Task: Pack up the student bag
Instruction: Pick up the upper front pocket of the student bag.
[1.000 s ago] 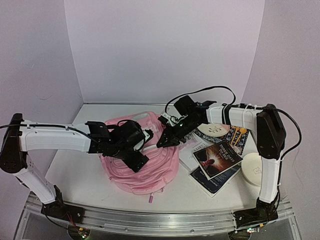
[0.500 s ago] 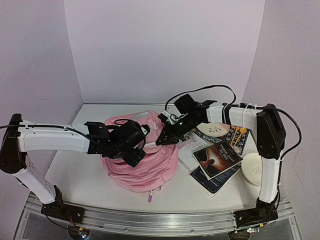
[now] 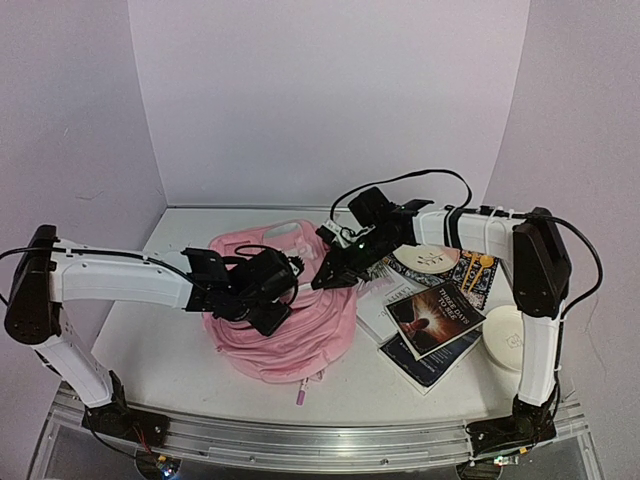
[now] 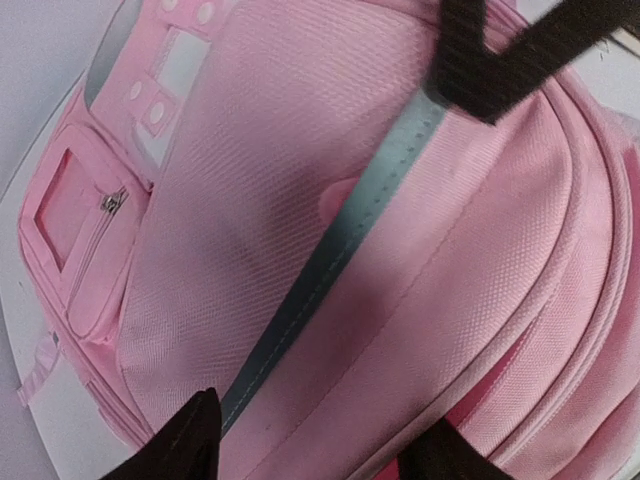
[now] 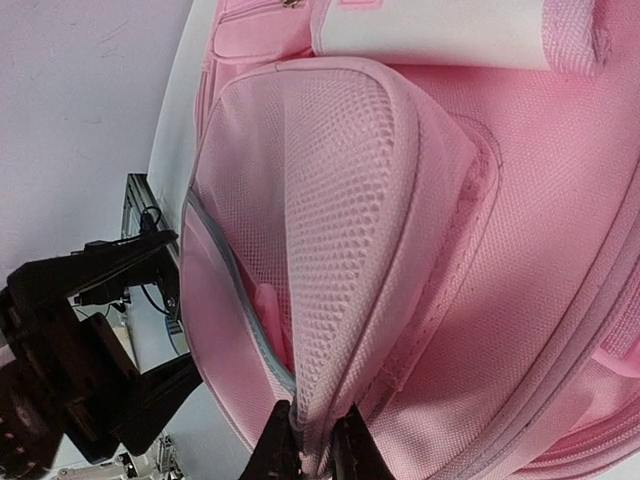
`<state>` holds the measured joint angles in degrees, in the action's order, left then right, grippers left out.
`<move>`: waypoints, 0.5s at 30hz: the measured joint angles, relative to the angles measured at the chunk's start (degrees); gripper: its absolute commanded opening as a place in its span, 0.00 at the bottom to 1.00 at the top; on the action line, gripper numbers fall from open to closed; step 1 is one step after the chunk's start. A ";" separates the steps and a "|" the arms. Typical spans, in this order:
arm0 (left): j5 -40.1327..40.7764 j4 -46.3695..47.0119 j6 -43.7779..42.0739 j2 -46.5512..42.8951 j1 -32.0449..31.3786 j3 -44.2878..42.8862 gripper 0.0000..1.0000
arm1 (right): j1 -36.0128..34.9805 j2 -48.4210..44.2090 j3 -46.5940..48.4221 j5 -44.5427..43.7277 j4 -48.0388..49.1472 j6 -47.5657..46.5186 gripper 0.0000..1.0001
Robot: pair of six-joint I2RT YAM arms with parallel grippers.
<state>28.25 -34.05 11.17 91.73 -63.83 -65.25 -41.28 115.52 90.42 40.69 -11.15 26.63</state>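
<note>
Left gripper [image 3: 272, 292] has drawn in over the upper face of the student bag [image 3: 300, 335] since the earlier frame, and its jaws have narrowed from their former wide spread. They are not yet pressed together: the left wrist view shows the two fingertips [image 4: 185, 445] apart, standing either side of a fold of pink fabric crossed by a grey-blue zip line [image 4: 330, 260], with no grip yet made. Right gripper [image 3: 322, 278] has moved little. Its jaws are pinched on the bag's fabric, and the right wrist view shows them clamped on the seamed edge below a mesh panel [image 5: 330, 200], holding that edge up. Student bag lies on the table [image 3: 170, 350] between the two arms, left of centre. Its far side is about as high as before, with the top loop showing at the back. Books [image 3: 437, 313] and a white round item [image 3: 505, 338] lie on the table to the right of the bag, not yet packed. Judgement: the step in hand is opening a compartment, one gripper anchoring the fabric while the other closes on the opposite side of the zip. Whether the zip is already parted cannot be told from these views. Packing proper has not begun, so the task is at an early stage.
</note>
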 measured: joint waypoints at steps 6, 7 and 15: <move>0.38 0.10 -0.88 1.22 -0.01 -0.25 0.07 | 0.00 0.47 1.16 -0.49 0.01 0.26 0.03; 0.62 0.10 -1.05 1.17 0.00 -0.33 0.03 | 0.00 0.47 1.37 -0.62 0.01 0.34 0.06; 3.63 -0.74 -2.07 -2.17 0.11 -0.36 0.00 | 0.00 0.45 3.73 -1.96 0.06 0.77 0.39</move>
<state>31.88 -34.79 9.10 89.55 -63.72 -65.61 -41.28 115.97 94.15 38.73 -11.09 27.40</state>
